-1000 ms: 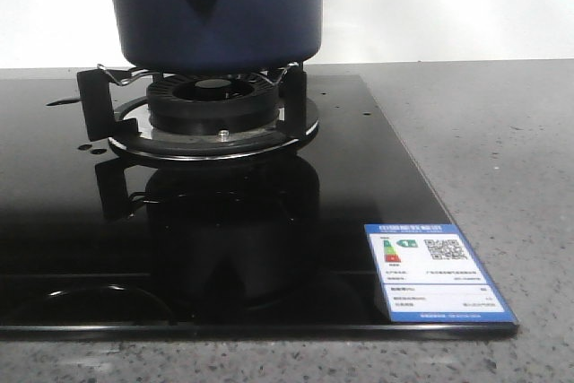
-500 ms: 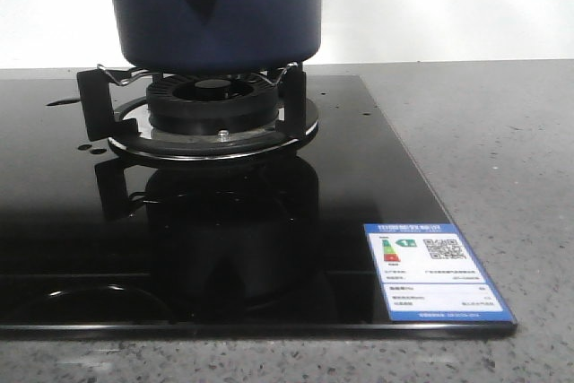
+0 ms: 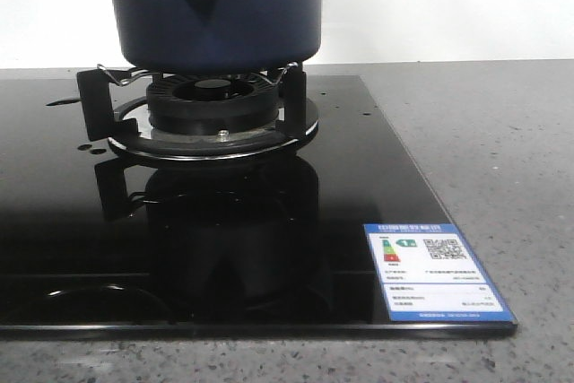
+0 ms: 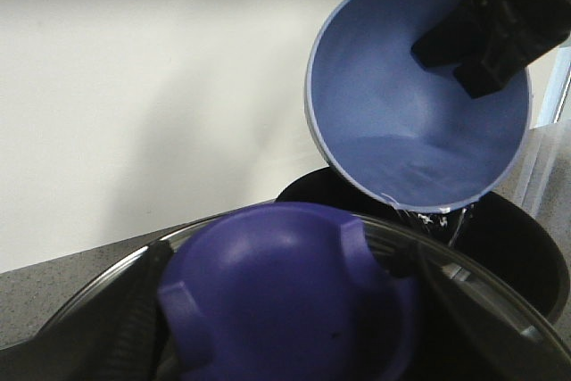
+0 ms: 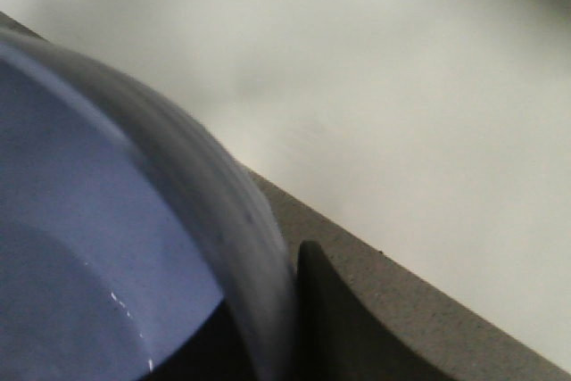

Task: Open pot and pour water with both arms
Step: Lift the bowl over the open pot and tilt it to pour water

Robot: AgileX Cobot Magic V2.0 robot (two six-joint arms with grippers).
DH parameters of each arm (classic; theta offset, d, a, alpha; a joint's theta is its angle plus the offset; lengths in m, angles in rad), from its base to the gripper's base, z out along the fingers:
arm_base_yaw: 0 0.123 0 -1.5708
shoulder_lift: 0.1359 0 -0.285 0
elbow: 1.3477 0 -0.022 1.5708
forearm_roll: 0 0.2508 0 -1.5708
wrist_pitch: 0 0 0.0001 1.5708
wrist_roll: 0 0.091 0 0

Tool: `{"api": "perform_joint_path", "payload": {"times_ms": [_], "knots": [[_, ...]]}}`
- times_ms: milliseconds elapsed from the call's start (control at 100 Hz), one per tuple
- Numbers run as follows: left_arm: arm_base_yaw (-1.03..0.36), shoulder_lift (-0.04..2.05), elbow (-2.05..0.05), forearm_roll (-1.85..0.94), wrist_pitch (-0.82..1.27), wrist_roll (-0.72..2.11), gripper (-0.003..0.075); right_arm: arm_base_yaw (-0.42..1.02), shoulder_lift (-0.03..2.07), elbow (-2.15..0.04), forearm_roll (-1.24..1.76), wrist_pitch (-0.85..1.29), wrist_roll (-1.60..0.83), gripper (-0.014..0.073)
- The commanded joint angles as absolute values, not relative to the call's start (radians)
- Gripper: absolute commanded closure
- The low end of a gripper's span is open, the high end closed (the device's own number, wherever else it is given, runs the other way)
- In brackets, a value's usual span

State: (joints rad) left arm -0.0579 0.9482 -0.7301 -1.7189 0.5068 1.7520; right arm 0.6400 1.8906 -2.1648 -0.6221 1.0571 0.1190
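Right gripper [image 4: 482,46] tilts bowl [image 4: 415,122] over pot [image 4: 526,247]

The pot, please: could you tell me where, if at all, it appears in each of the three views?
Front view: the pot sits on the burner at top, left of centre; its upper part is cut off.
Left wrist view: only its dark opening shows, below the tilted light-blue bowl.
Right wrist view: the pot is not in view.
Shared landmark: the white wall.
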Motion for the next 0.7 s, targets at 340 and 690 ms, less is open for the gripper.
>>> {"api": "perform_joint_path", "payload": {"times_ms": [340, 690], "knots": [[-0.066, 0.929, -0.764, -1.782, 0.53, 1.751, 0.0459, 0.695, 1.835, -2.201, -0.989, 0.913, 0.22, 0.065], [-0.066, 0.929, -0.764, -1.782, 0.53, 1.751, 0.0459, 0.749, 1.835, -2.201, -1.298, 0.88, 0.312, 0.065]]}}
